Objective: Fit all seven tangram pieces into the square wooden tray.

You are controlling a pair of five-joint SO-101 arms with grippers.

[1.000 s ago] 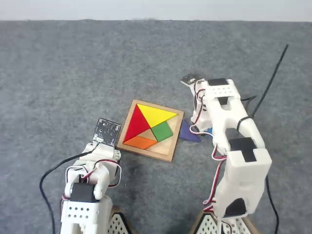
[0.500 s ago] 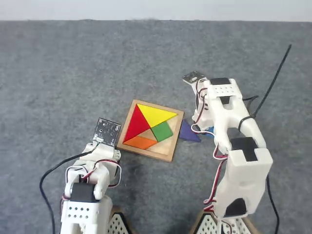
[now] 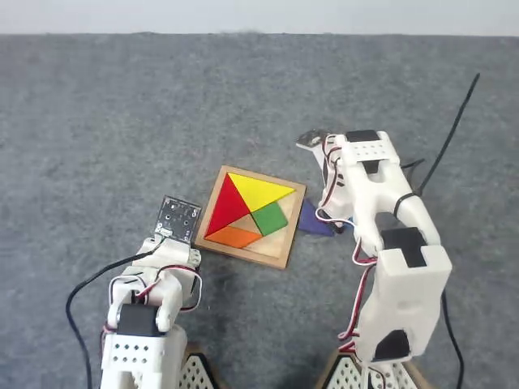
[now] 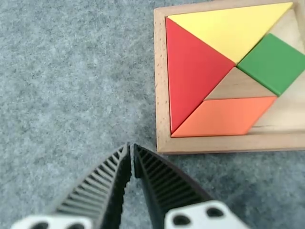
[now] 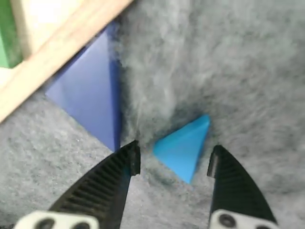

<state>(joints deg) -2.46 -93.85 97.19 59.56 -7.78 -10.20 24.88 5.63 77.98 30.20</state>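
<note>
The right end effector (image 5: 175, 155), spread wide, straddles the small blue triangle (image 5: 183, 148) on the tabletop (image 3: 122, 105) right of the tray (image 3: 240, 256). The left end effector (image 4: 131, 149) rests pressed together at the tray's lower left.

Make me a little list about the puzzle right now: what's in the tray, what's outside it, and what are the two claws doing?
tray: wooden, on the grey mat, some bare wood showing
inside: yellow triangle, red triangle, green square, orange parallelogram
outside: dark blue triangle against the tray's edge; light blue triangle beside it
left gripper: shut, over the mat by the tray
right gripper: open, straddling the light blue triangle
</note>
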